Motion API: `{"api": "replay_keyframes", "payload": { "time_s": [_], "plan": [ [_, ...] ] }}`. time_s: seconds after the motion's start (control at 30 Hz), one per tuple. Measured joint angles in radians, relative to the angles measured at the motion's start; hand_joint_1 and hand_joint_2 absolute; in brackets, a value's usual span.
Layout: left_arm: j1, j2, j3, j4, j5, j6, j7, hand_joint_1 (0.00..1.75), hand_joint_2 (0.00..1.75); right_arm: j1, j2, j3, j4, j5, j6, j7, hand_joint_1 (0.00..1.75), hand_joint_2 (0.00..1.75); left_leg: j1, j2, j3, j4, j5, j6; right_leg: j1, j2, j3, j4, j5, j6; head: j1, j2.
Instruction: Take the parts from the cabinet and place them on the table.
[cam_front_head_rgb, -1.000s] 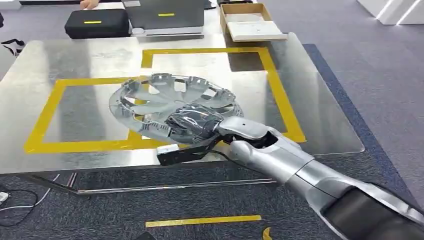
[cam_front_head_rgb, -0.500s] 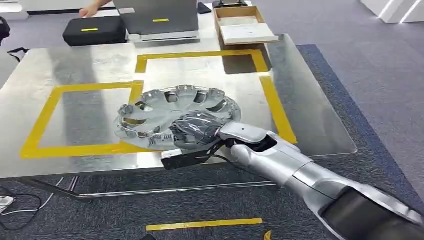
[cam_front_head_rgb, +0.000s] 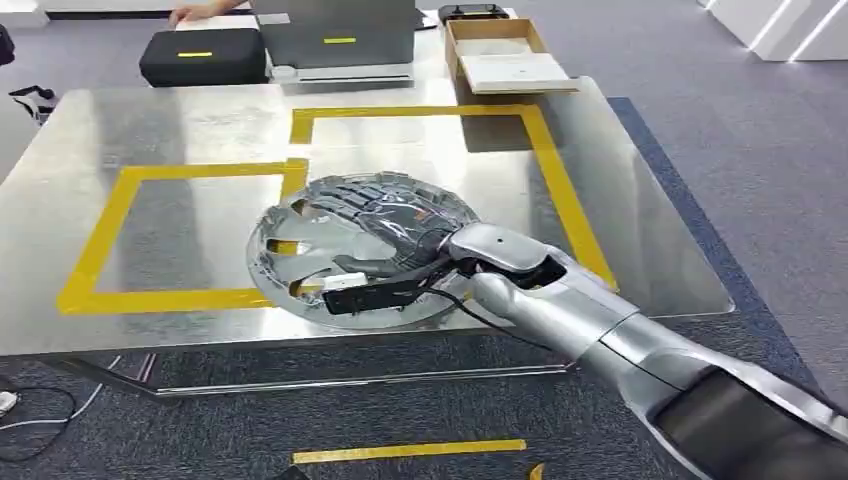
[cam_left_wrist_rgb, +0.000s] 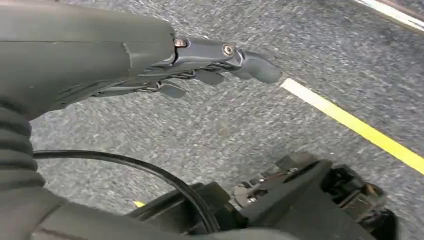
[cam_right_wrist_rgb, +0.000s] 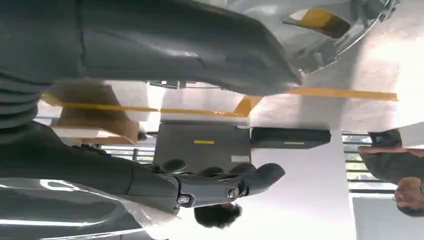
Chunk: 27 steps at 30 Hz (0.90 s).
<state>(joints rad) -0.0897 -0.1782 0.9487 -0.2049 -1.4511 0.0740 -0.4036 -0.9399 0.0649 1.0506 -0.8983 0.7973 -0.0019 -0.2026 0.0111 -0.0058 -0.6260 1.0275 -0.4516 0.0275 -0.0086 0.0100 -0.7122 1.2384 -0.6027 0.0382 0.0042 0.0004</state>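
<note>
Silver wheel cover (cam_front_head_rgb: 345, 245) lying flat on steel tabletop (cam_front_head_rgb: 180, 120) across yellow tape (cam_front_head_rgb: 120, 180), right robot hand (cam_front_head_rgb: 385, 225) spread over it, grip indeterminate, left robot hand (cam_left_wrist_rgb: 220, 60) slack, holding nothing.

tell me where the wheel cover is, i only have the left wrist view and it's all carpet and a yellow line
Observer: In the head view the silver wheel cover lies on the steel table, across the near right corner of the left yellow tape square.
Operator: is the right robot hand on it
Observer: The right robot hand rests on top of it, fingers across its face. I cannot tell whether it grips.
Operator: anyone close
Observer: A person's hand shows beyond the table's far edge, behind a black case.
</note>
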Motion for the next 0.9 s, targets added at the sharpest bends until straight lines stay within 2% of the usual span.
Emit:
{"api": "replay_keyframes", "payload": {
  "time_s": [0.03,0.07,0.1,0.13,0.17,0.2,0.23,0.33,0.4,0.43,0.5,0.53,0.57,0.6,0.63,0.7,0.73,0.77,0.83,0.87,0.9],
  "plan": [
    [0.001,0.000,0.000,0.000,0.000,0.000,0.005,0.00,0.00,0.002,-0.005,-0.001,-0.011,0.002,0.005,0.003,0.00,0.00,-0.002,0.000,0.000,0.000,-0.001,0.001,0.000,0.000,-0.034,0.066,-0.020,0.001,0.002,0.000],
    [0.001,0.000,-0.001,0.000,-0.002,0.001,0.010,0.00,0.00,0.005,-0.011,-0.002,-0.023,0.003,0.014,0.006,0.00,0.00,-0.003,0.000,0.001,0.001,-0.001,0.001,0.000,0.000,-0.051,0.094,-0.017,0.000,0.001,0.000],
    [0.002,0.000,-0.002,0.000,-0.003,0.003,0.011,0.00,0.00,0.007,-0.015,-0.002,-0.035,0.004,0.019,0.008,0.00,0.00,-0.004,0.000,0.001,0.001,-0.001,0.001,0.000,0.000,-0.043,0.071,0.009,-0.002,0.002,0.000],
    [0.002,-0.001,-0.003,0.000,-0.003,0.005,0.011,0.00,0.00,0.006,-0.017,-0.003,-0.046,0.004,0.020,0.011,0.00,0.00,-0.005,-0.001,0.002,0.001,-0.001,0.001,0.000,0.000,-0.013,0.004,0.051,-0.005,0.002,0.000],
    [0.001,-0.002,-0.005,0.000,-0.003,0.006,0.011,0.00,0.00,0.004,-0.018,-0.005,-0.056,0.004,0.020,0.011,0.00,0.00,-0.006,-0.001,0.004,0.001,-0.001,0.001,0.001,0.000,0.034,-0.091,0.097,-0.011,0.001,0.000],
    [0.001,-0.003,-0.006,0.000,-0.003,0.006,0.011,0.00,0.00,0.000,-0.019,-0.007,-0.065,0.004,0.021,0.012,0.00,0.00,-0.006,-0.001,0.006,0.001,-0.003,0.000,0.003,-0.001,0.077,-0.176,0.130,-0.017,0.002,0.000],
    [0.000,-0.005,-0.008,0.000,-0.003,0.006,0.011,0.00,0.00,-0.003,-0.020,-0.009,-0.071,0.004,0.022,0.012,0.00,0.00,-0.013,-0.002,0.003,0.003,-0.005,-0.004,0.008,-0.002,0.103,-0.212,0.120,-0.019,0.000,0.000],
    [0.002,-0.006,-0.008,0.000,-0.003,0.009,0.013,0.00,0.00,-0.002,-0.025,-0.010,-0.081,0.006,0.030,0.017,0.00,0.00,-0.008,-0.001,0.001,0.001,0.000,-0.016,0.010,0.001,0.107,-0.221,0.122,-0.019,0.000,0.000],
    [0.003,-0.006,-0.008,0.000,-0.003,0.011,0.013,0.00,0.00,-0.002,-0.030,-0.013,-0.086,0.006,0.032,0.019,0.00,0.00,-0.007,-0.001,-0.002,0.011,-0.012,-0.029,0.000,-0.002,0.114,-0.231,0.129,-0.031,0.000,0.000],
    [0.003,-0.006,-0.008,0.000,-0.003,0.012,0.013,0.00,0.00,-0.003,-0.033,-0.018,-0.091,0.005,0.032,0.020,0.00,0.00,-0.007,0.001,-0.012,0.040,-0.035,-0.035,-0.001,-0.002,0.116,-0.232,0.129,-0.035,-0.005,0.000],
    [0.004,-0.006,-0.008,0.000,-0.003,0.013,0.013,0.00,0.00,-0.003,-0.037,-0.021,-0.095,0.005,0.032,0.020,0.00,0.00,-0.001,0.001,-0.075,0.190,-0.111,-0.044,-0.001,-0.004,0.118,-0.232,0.128,-0.038,-0.004,0.000],
    [0.005,-0.006,-0.008,0.000,-0.003,0.013,0.013,0.00,0.00,0.000,-0.041,-0.020,-0.095,0.005,0.032,0.021,0.00,0.00,-0.001,0.001,-0.110,0.268,-0.139,-0.047,-0.001,-0.004,0.118,-0.231,0.127,-0.039,-0.004,0.000],
    [0.006,-0.006,-0.008,0.000,-0.003,0.013,0.013,0.00,0.00,0.003,-0.044,-0.020,-0.095,0.005,0.032,0.021,0.00,0.00,0.000,0.001,-0.124,0.300,-0.142,-0.049,-0.001,-0.003,0.118,-0.231,0.127,-0.039,-0.004,0.000],
    [0.008,-0.006,-0.008,0.000,-0.003,0.013,0.013,0.00,0.00,0.005,-0.045,-0.020,-0.097,0.005,0.032,0.021,0.00,0.00,0.001,0.001,-0.119,0.289,-0.124,-0.049,-0.001,-0.003,0.119,-0.231,0.127,-0.039,-0.005,0.000],
    [0.008,-0.005,-0.008,0.000,-0.003,0.014,0.013,0.00,0.00,0.005,-0.047,-0.021,-0.098,0.005,0.032,0.021,0.00,0.00,0.002,0.001,-0.095,0.236,-0.086,-0.048,-0.001,-0.001,0.120,-0.230,0.126,-0.038,-0.004,0.000],
    [0.008,-0.004,-0.008,0.000,-0.003,0.014,0.013,0.00,0.00,0.003,-0.050,-0.023,-0.103,0.005,0.032,0.021,0.00,0.00,0.003,0.002,-0.015,0.064,0.002,-0.042,-0.001,0.001,0.124,-0.227,0.122,-0.033,-0.004,0.000],
    [0.008,-0.004,-0.008,0.000,-0.003,0.014,0.013,0.00,0.00,0.001,-0.051,-0.024,-0.105,0.005,0.032,0.021,0.00,0.00,0.000,0.002,0.008,0.027,-0.009,-0.040,0.004,0.001,0.121,-0.226,0.119,-0.027,-0.004,0.000],
    [0.007,-0.005,-0.008,0.000,-0.003,0.014,0.013,0.00,0.00,-0.001,-0.052,-0.023,-0.105,0.005,0.032,0.021,0.00,0.00,-0.002,0.000,0.011,0.001,-0.012,-0.036,0.006,0.003,0.115,-0.222,0.119,-0.024,-0.005,0.000],
    [0.008,-0.005,-0.008,0.000,0.002,0.016,0.013,0.00,0.00,0.003,-0.055,-0.025,-0.107,0.005,0.026,0.027,0.00,0.00,-0.003,-0.001,0.006,0.008,-0.013,-0.027,0.005,0.001,0.114,-0.227,0.123,-0.015,-0.005,0.000],
    [0.009,-0.005,-0.008,0.000,0.005,0.018,0.016,0.00,0.00,0.004,-0.058,-0.029,-0.112,0.003,0.021,0.036,0.00,0.00,-0.004,-0.002,0.006,0.007,-0.012,-0.021,0.004,0.000,0.114,-0.228,0.123,-0.010,-0.003,0.000],
    [0.010,-0.006,-0.007,0.000,0.009,0.022,0.017,0.00,0.00,0.007,-0.065,-0.035,-0.124,-0.002,0.013,0.044,0.00,0.00,0.002,-0.001,0.010,0.000,-0.006,-0.011,0.002,0.000,0.105,-0.222,0.111,-0.003,-0.005,0.000]
  ]
}}
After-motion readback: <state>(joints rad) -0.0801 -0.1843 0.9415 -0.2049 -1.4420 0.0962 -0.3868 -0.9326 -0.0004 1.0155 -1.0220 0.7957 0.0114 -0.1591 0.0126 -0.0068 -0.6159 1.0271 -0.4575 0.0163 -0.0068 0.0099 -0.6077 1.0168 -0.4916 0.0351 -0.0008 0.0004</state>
